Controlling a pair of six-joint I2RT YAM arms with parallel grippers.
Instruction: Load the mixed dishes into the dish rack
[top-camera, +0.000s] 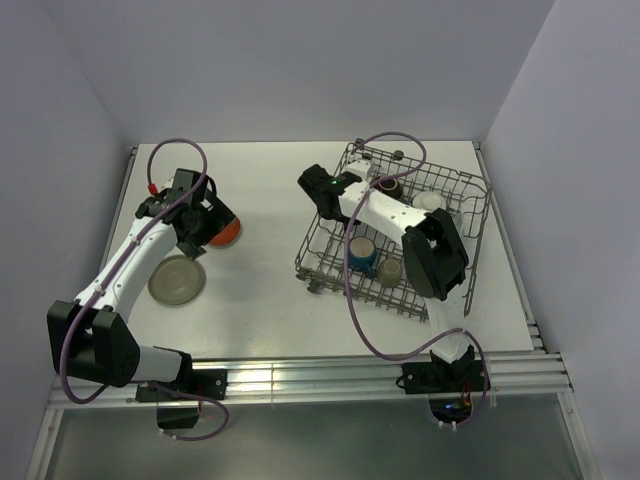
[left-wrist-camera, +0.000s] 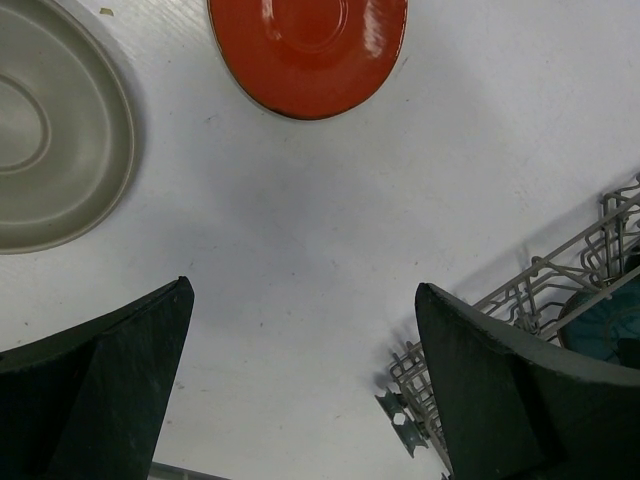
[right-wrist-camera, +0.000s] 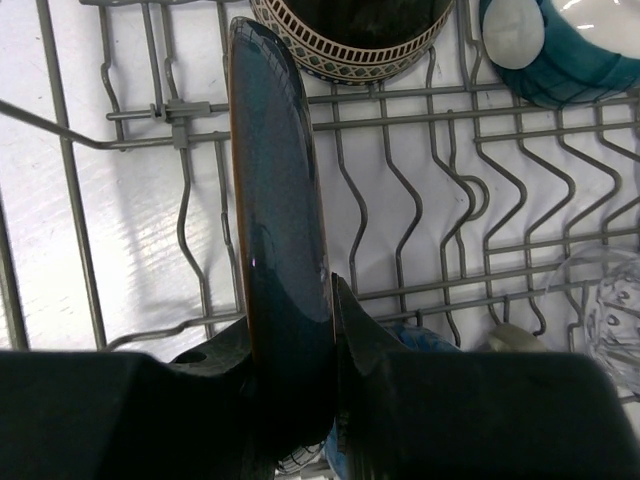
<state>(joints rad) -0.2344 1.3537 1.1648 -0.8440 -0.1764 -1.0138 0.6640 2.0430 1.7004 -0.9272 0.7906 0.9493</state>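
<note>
My right gripper (right-wrist-camera: 288, 310) is shut on a dark teal plate (right-wrist-camera: 280, 200), held on edge over the wire floor of the dish rack (right-wrist-camera: 190, 110). In the top view that gripper (top-camera: 318, 192) is over the middle of the rack's left side. A brown patterned bowl (right-wrist-camera: 350, 35), a cream/teal bowl (right-wrist-camera: 575, 60) and a clear glass cup (right-wrist-camera: 612, 310) sit in the rack. My left gripper (left-wrist-camera: 302, 290) is open and empty above the table, near the red-orange plate (left-wrist-camera: 310, 50) and the grey-beige plate (left-wrist-camera: 50, 130). Both plates lie flat on the table left of the rack.
The rack's near left corner (left-wrist-camera: 540, 285) shows at the right of the left wrist view, with a teal dish (left-wrist-camera: 610, 325) inside. A blue dish (top-camera: 362, 255) stands in the rack's front part. Walls close the table at the back and sides.
</note>
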